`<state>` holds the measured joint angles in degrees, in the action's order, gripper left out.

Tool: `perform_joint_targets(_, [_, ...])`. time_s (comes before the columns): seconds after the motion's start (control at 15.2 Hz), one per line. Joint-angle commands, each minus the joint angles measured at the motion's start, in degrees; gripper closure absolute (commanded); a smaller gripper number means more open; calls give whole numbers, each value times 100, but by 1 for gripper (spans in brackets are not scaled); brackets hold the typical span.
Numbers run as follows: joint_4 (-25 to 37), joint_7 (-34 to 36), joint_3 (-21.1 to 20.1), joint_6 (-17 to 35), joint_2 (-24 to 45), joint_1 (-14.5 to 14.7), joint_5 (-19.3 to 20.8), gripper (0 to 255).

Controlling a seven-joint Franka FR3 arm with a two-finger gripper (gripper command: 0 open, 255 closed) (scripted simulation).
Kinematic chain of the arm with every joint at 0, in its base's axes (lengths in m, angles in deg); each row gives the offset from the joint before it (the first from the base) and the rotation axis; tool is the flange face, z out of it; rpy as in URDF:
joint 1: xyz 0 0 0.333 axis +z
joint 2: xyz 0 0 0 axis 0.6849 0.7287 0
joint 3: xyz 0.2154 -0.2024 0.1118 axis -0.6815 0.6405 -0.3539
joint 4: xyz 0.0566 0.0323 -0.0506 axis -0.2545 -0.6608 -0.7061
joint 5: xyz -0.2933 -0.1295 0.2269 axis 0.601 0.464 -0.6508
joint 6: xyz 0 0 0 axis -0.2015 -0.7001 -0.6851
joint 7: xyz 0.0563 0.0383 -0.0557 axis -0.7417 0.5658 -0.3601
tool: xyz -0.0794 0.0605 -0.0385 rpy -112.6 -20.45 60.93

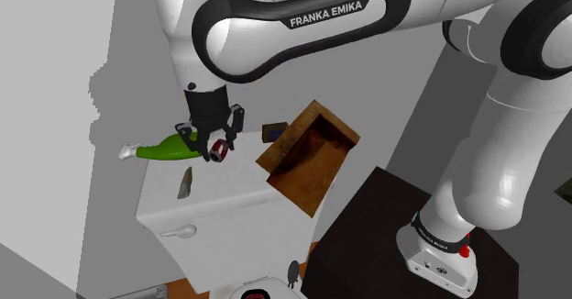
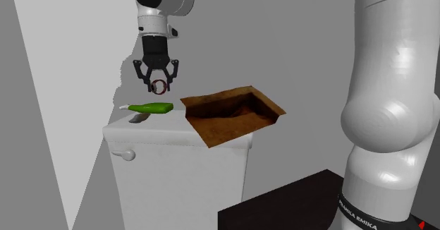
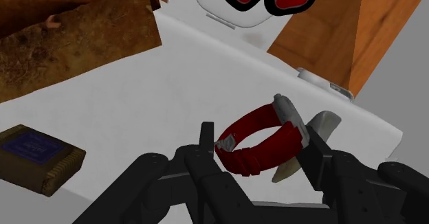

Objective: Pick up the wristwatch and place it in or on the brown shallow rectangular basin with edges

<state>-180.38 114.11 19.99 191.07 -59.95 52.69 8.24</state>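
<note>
My gripper is shut on a red wristwatch with a grey case and holds it in the air above the white top. In the wrist view the fingers clasp the red wristwatch by its strap loop, with the gripper over the white surface. The second exterior view has the gripper and watch hanging well above the top. The brown shallow basin lies tilted over the top's edge, on the shoulder view's right of the gripper, and is seen again as basin and basin.
A green bottle lies on the top just behind the gripper. A slim grey object lies near the front edge. A small blue and brown pad sits by the basin. A lever handle sticks out of the white front.
</note>
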Motion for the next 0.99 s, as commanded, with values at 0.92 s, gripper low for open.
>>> perform_joint_targets(0.92, [-162,-604,174,-628,-900,-348,-438,255])
